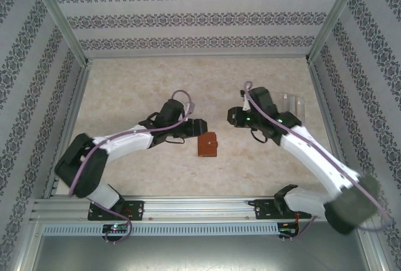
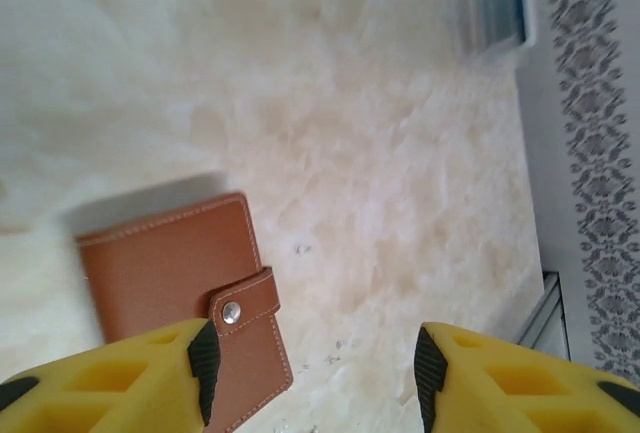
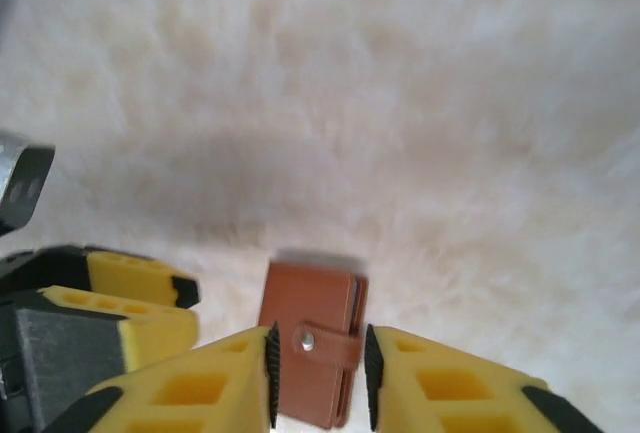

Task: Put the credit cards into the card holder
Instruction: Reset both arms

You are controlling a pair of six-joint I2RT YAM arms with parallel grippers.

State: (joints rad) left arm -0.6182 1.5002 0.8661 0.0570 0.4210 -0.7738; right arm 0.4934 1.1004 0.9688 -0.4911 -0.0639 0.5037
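The card holder (image 1: 207, 145) lies on the surface (image 1: 138, 89) between the two arms. As it is already closed, the step in hand seems to be a clean retreat, best done by lifting straight clear without nudging it. The left tool (image 2: 312, 378) is spread wide and the right tool (image 3: 318, 378) partly spread, both empty and close by the holder, whose snap tab (image 2: 245, 303) is fastened.

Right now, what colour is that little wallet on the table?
The card holder is reddish-brown with pale stitching, clearest in the left wrist view.
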